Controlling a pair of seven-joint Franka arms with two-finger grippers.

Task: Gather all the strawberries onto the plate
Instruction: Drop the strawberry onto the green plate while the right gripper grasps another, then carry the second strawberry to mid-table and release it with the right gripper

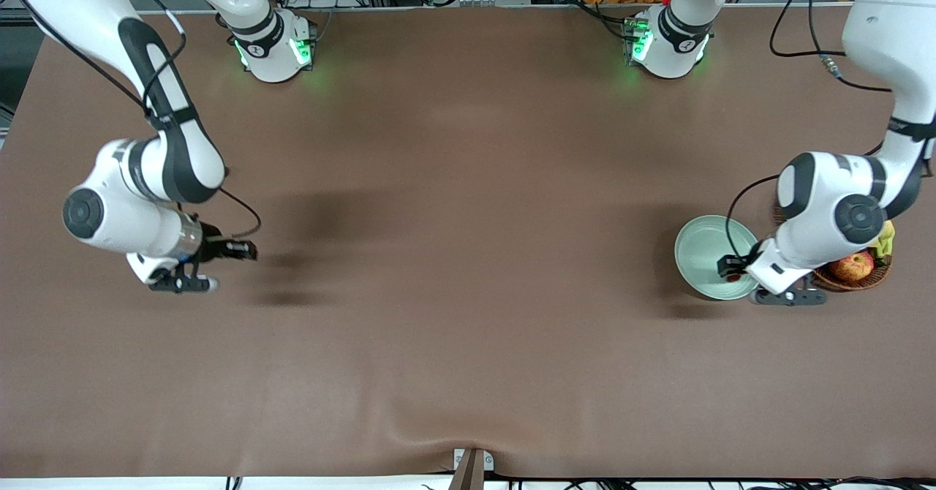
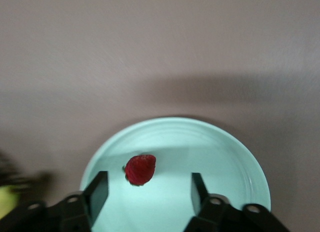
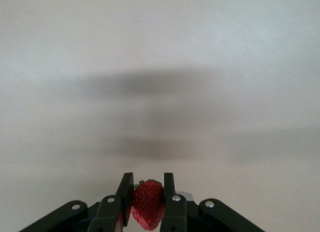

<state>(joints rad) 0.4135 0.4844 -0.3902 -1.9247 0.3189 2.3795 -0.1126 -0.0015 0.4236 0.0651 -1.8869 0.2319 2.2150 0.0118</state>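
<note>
**Ana:** Two small red strawberries are all I can find. One lies loose inside the round, shallow, pale mint-green plate [image 2: 235, 157], near its middle: a tiny red conical strawberry [image 2: 140, 169]. The front view catches only a red speck at the plate [image 1: 703, 245] edge nearest the left gripper [image 1: 733, 267].

**Ben:** And that gripper?

**Ana:** It hangs over the plate with its black fingers [image 2: 98, 192] spread wide, one on each side of the loose berry, touching neither the fruit nor anything else. In the left wrist view the left gripper [image 2: 148, 193] is plainly empty.

**Ben:** Where does the plate sit?

**Ana:** On the brown table cover [image 1: 468, 292], toward the left arm's end, just beside a brown woven wicker basket [image 1: 870, 278] holding a red-yellow apple [image 1: 853, 265] and something yellow-green, mostly hidden by the arm.

**Ben:** The second berry?

**Ana:** Pinched in the right gripper [image 3: 148, 202]. Its two fingers [image 3: 169, 189] are closed tight against the sides of a red strawberry with a green leafy cap [image 3: 148, 204], the cap just showing at the top. In the front view the right gripper [image 1: 245, 250] is up over bare table cover at the right arm's end, well apart from the plate.

**Ben:** A third?

**Ana:** None visible to me.
</note>
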